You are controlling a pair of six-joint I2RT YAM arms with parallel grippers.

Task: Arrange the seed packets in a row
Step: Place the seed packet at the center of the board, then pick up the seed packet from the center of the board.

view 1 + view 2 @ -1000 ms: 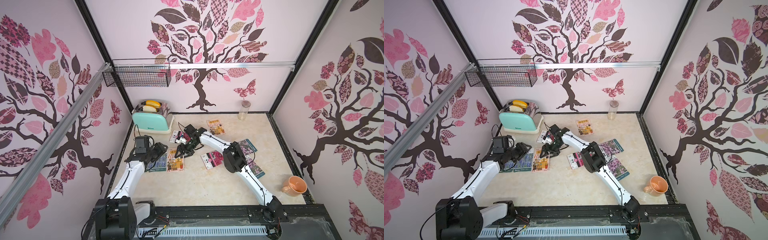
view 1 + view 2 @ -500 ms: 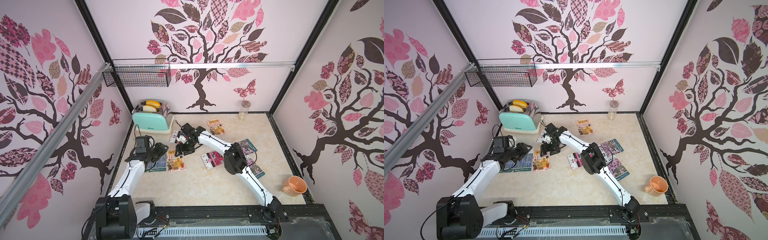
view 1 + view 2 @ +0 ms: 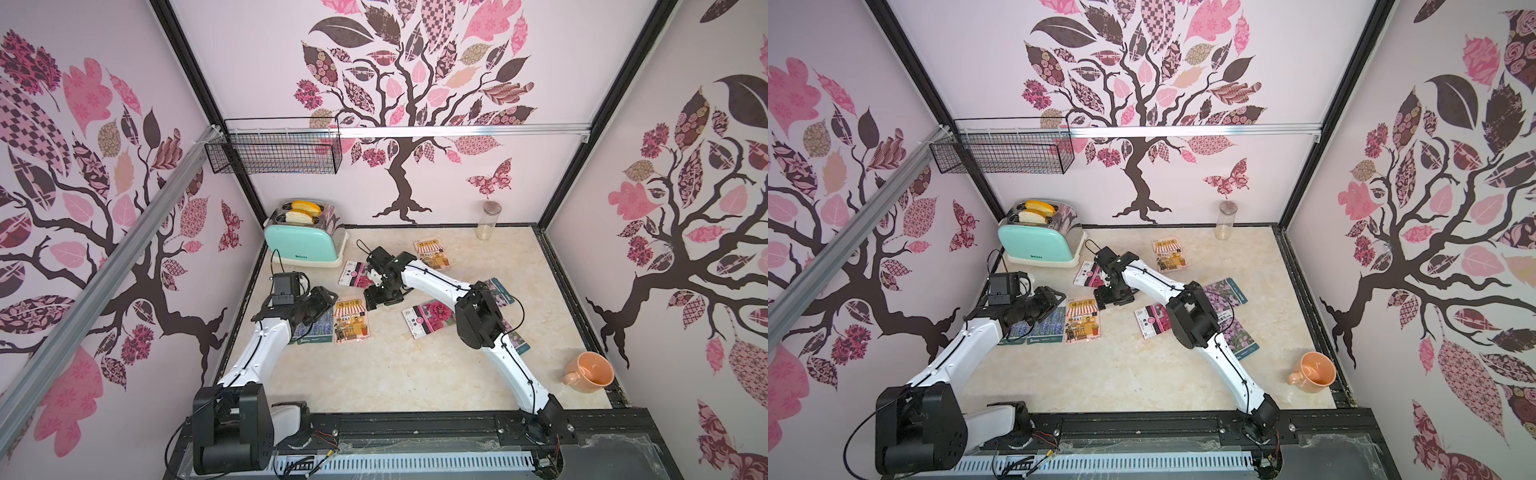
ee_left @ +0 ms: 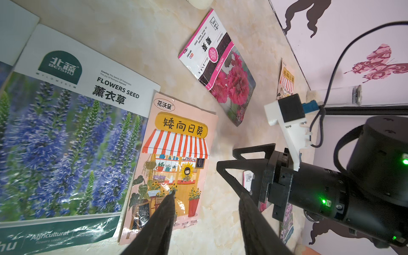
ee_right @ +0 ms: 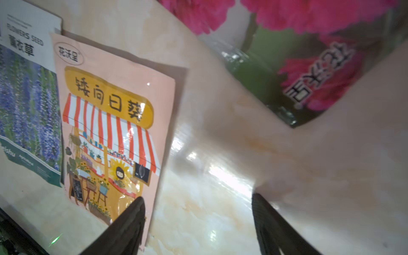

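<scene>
**Right pincer** [image 5: 197,197]: the jaws stand wide apart, with only bare marble-patterned tabletop [image 3: 395,374] between them. They have widened over the last second. Just beside one fingertip lies the flat glossy orange packet with the striped-awning shop [image 5: 110,132], unmoved in that second. Judgement: the release is complete and this packet is placed.

**Row so far:** On the far side of that packet from the right pincer lies a flat blue lavender packet with a white label band [image 4: 66,143]. The orange packet's edge rests against it or slightly over it. A second lavender packet [image 4: 15,39] lies beyond. Three are in line, so the row is begun.

**Left pincer** [image 4: 205,195]: the jaws are partly apart and hold nothing. It hovers over the orange packet's lower end, as it did a second ago.

**Out of line:**
- Behind the right pincer's wrist, a magenta bloom packet [image 3: 355,275] lies askew.
- Further back along that arm is a second magenta packet [image 3: 428,318]; beyond the arm, toward the far wall, is a second orange shop packet [image 3: 432,252].
- A lilac flower packet [image 3: 1227,291] and another lilac packet [image 3: 1241,338] lie partly under the arm.

Five packets remain out of line. The nearest magenta one looks the likely next pick.
</scene>
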